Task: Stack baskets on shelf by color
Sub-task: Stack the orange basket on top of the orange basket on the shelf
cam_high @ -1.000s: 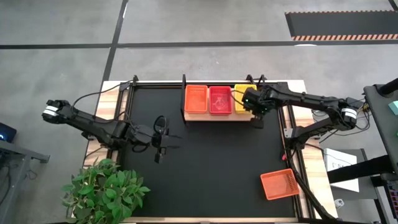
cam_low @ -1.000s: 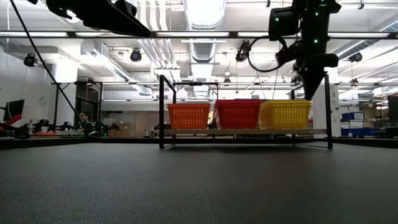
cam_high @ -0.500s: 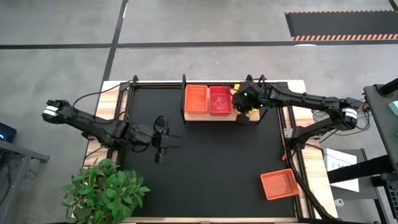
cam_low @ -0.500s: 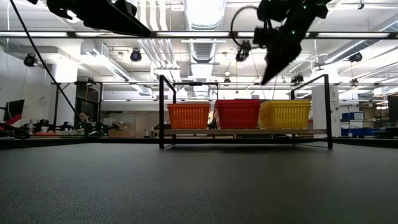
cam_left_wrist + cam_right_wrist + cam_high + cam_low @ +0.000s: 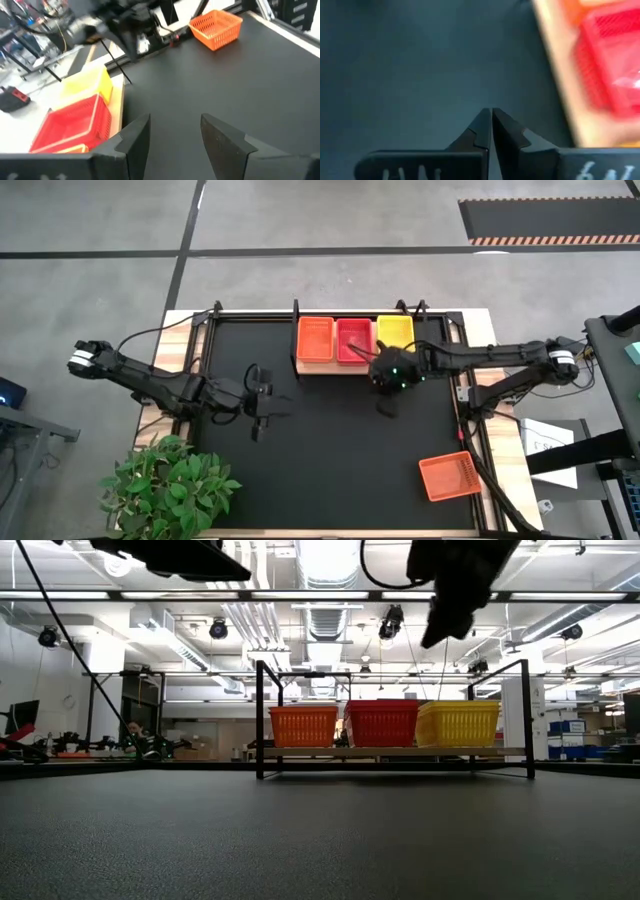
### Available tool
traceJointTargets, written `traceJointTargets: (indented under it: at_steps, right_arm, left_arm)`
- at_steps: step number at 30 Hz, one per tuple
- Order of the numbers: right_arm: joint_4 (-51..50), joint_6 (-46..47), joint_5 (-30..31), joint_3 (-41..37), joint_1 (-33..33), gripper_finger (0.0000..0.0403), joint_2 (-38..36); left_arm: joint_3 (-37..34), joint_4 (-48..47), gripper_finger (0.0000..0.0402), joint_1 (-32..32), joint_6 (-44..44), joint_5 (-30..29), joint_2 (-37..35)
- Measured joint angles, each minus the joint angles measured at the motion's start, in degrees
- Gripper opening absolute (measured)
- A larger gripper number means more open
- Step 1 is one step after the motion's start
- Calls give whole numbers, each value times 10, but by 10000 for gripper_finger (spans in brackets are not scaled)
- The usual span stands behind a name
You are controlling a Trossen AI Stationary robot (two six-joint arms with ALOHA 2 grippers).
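High view: the wooden shelf point(image 5: 355, 367) sits at the top middle of the black surface point(image 5: 330, 450). Three baskets stand on it side by side. The orange basket point(image 5: 315, 340) is on the left, the red basket point(image 5: 353, 340) is in the middle, and the yellow basket point(image 5: 395, 332) is on the right. One more orange basket, the loose basket point(image 5: 447, 476), lies alone at the lower right corner of the surface, well apart from the shelf.

The right pincer point(image 5: 386, 378) hangs over the surface just below the shelf, near the red basket. In the right wrist view its two fingers point(image 5: 481, 131) are pressed together with nothing between them.

The left pincer point(image 5: 262, 402) waits over the left middle of the surface, far from the shelf. In the left wrist view its fingers point(image 5: 135, 141) stand wide apart and hold nothing.

A green plant point(image 5: 170, 485) sits at the lower left corner of the picture.
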Motion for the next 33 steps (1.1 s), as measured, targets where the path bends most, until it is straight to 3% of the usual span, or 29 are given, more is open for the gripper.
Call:
traceJointTargets:
  at_steps: [9, 17, 24, 28, 33]
  right_arm:
    - [-36, 239, -6, 0, 129, 8, 0]
    - [-130, 531, -36, 1, 222, 8, 0]
    - [-149, 741, -38, 1, 319, 8, 20]
    - [-172, 820, -74, 20, 356, 8, 64]
    - [-252, 859, -96, 98, 387, 9, 140]
  left_arm:
    - [0, 9, 160, 0, 36, 0, 0]
    - [0, 9, 160, 0, 60, -1, 0]
    - [0, 9, 160, 0, 88, -2, 0]
    - [0, 8, 160, 0, 106, -2, 0]
    - [0, 7, 160, 0, 130, -3, 0]
